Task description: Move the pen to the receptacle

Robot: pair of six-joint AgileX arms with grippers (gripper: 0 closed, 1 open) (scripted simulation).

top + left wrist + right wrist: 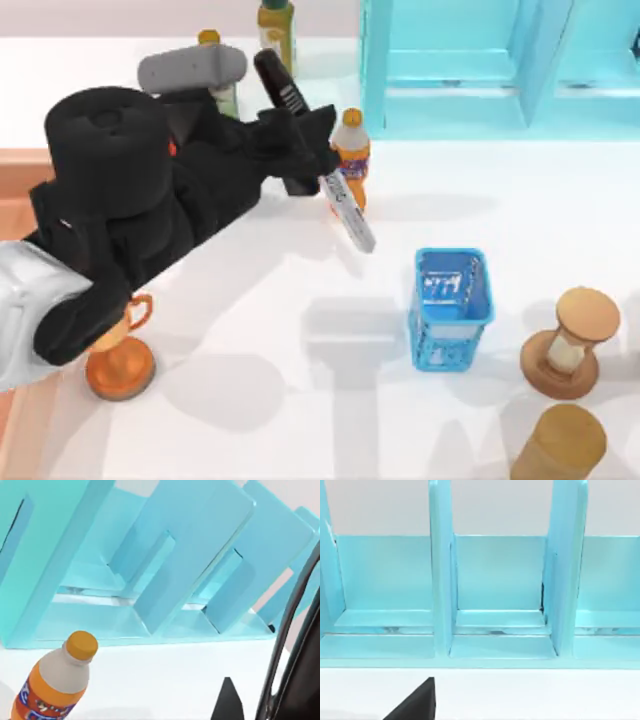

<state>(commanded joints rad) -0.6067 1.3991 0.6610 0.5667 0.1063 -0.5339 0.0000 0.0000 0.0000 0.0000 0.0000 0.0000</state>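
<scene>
One arm is at work: my left arm reaches in from the top view's left, and the left gripper has its fingers closed on the pen, which hangs tilted above the bench. Its black cap points toward the back and its grey-white printed barrel slants down toward the blue mesh basket. Just beyond the barrel stands an orange bottle, seen close in the left wrist view with the turquoise rack behind it.

My judgement is that the pen is grasped and lifted, so the carry is the step in hand. The receptacle, light reddish-tan wood, shows as a strip at the top view's left edge, largely under my own arm. The next move calls for swinging the pen leftward, well away from the bottle, keeping it high enough to pass the orange trophy cup, then lowering it inside the walls before letting go.

The right gripper faces the rack; whether its fingers are open I cannot tell.
</scene>
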